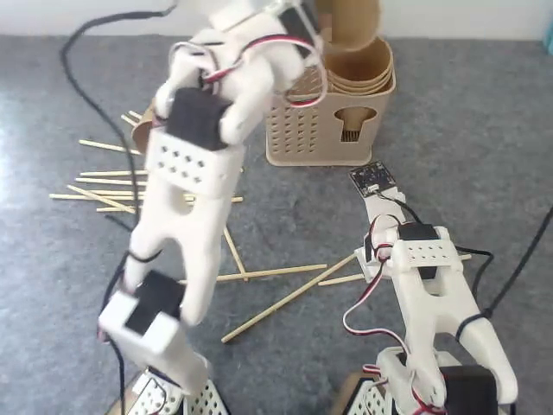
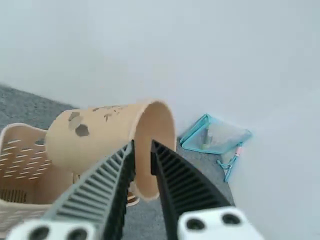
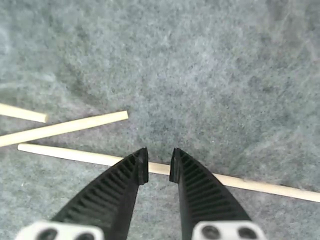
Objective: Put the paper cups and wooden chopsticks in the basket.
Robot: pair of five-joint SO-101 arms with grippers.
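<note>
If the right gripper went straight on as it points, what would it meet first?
Likely the chopstick lying across just beyond the right gripper's tips, then the grey mat; depth is unclear.

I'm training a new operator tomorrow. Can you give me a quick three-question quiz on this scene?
1. True or false: the left hand is shut on the rim of a paper cup.
2. What lies on the mat just past the tips of the right hand? A) a chopstick B) a spoon C) a lid
3. Fill in: the basket already holds a stack of ____.

Key: 1 true; 2 A; 3 cups.
</note>
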